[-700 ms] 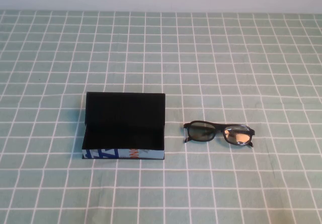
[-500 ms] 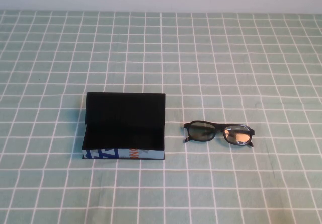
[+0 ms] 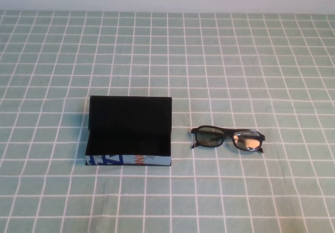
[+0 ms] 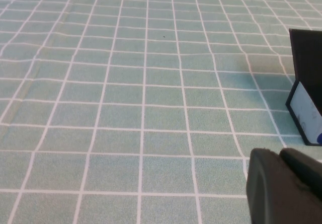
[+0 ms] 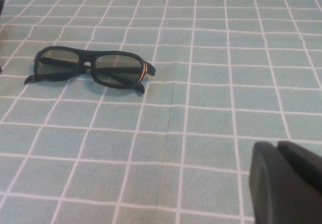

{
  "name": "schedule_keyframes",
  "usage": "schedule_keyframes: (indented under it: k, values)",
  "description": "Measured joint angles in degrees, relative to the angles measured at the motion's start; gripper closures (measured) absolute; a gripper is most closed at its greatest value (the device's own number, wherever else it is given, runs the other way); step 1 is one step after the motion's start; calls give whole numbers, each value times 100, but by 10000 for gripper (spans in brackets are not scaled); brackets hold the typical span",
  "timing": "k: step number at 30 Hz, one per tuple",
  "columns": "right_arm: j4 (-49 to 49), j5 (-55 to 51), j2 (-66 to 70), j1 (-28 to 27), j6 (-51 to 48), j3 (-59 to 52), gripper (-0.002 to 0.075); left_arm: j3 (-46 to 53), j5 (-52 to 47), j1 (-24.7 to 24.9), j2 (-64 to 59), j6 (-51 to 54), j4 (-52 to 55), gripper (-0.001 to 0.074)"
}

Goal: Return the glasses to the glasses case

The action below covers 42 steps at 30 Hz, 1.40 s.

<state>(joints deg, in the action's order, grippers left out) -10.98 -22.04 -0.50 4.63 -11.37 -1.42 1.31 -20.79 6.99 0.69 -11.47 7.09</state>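
Observation:
The glasses case (image 3: pixel 130 110) stands open on the green checked cloth, left of centre. Its flap lid is up at the back, its black inside is empty, and its light printed front (image 3: pixel 131 161) faces me. The black glasses (image 3: pixel 227 139) lie folded on the cloth just right of the case, apart from it. The right wrist view shows the glasses (image 5: pixel 90 69) some way ahead of my right gripper (image 5: pixel 276 147), which is shut and empty. The left wrist view shows one end of the case (image 4: pixel 307 93) ahead of my left gripper (image 4: pixel 280 156), which is shut and empty. Neither arm shows in the high view.
The green cloth with white grid lines (image 3: pixel 235 60) covers the whole table up to a pale wall at the back. Nothing else lies on it.

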Motion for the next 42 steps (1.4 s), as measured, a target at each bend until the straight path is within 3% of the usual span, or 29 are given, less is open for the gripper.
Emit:
schedule_keyframes:
  k: [20,31,42]
  values:
    - [-37,241,0,0,0,-10,737,9,121,0,0,22,191,733]
    - [-674,2170,0,0,0,-10,737,23,2438,0,0,22,167,734]
    - [-500,4778,0,0,0,-10,737,23,3013,0,0,22,167,733]
